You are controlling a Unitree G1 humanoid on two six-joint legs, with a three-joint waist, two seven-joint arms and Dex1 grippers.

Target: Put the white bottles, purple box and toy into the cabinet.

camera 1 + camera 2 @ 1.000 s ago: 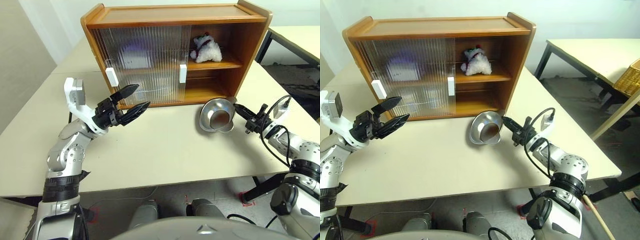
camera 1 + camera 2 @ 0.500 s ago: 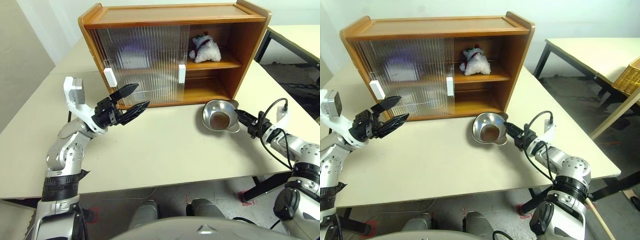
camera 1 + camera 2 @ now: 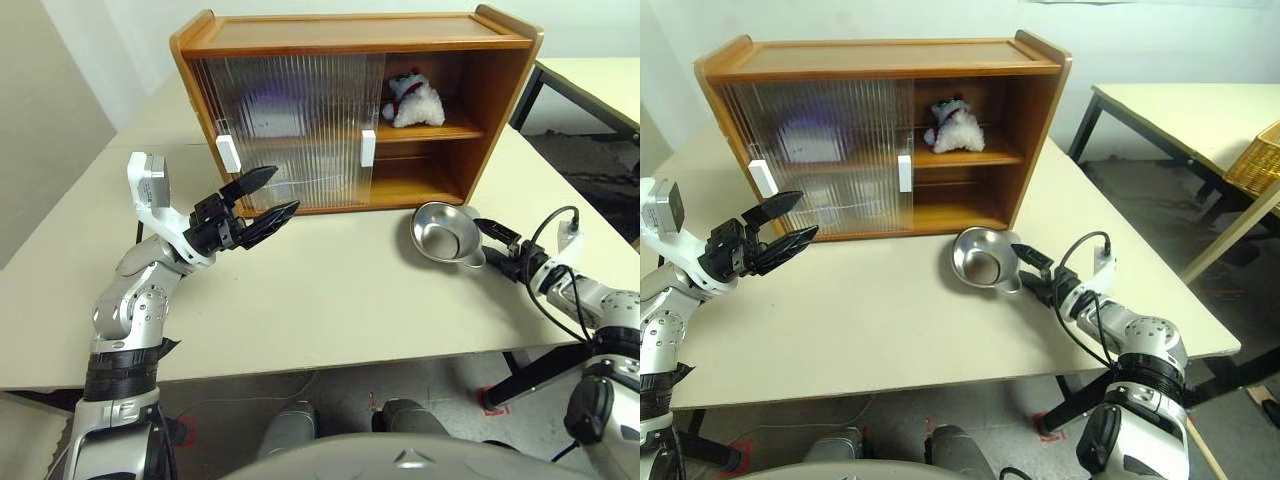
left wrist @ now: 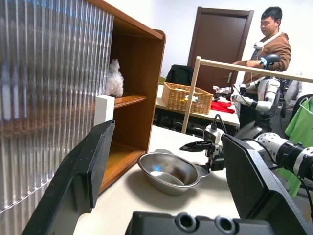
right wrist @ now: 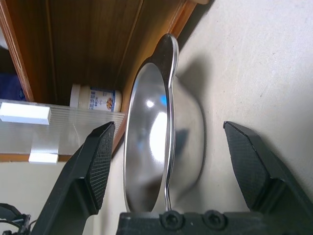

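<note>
The left gripper (image 3: pixel 262 199) hovers open before the cabinet (image 3: pixel 350 40). The toy (image 3: pixel 412 100) sits on its upper shelf, one white bottle (image 5: pixel 94 98) below. The right gripper (image 3: pixel 497 245) stands open beside the steel bowl (image 3: pixel 445 231); closing the door seems next.

Toy (image 3: pixel 413 103) on cabinet's (image 3: pixel 352 32) upper shelf, right side; bowl (image 3: pixel 445 233) on table (image 3: pixel 330 300) before cabinet's right end

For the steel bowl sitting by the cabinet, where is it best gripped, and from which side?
Probably the steel bowl's small flat handle tab on its rim, facing the right gripper. The bowl sits upright on the table, so that thin rim could be pinched from the robot's right.
</note>
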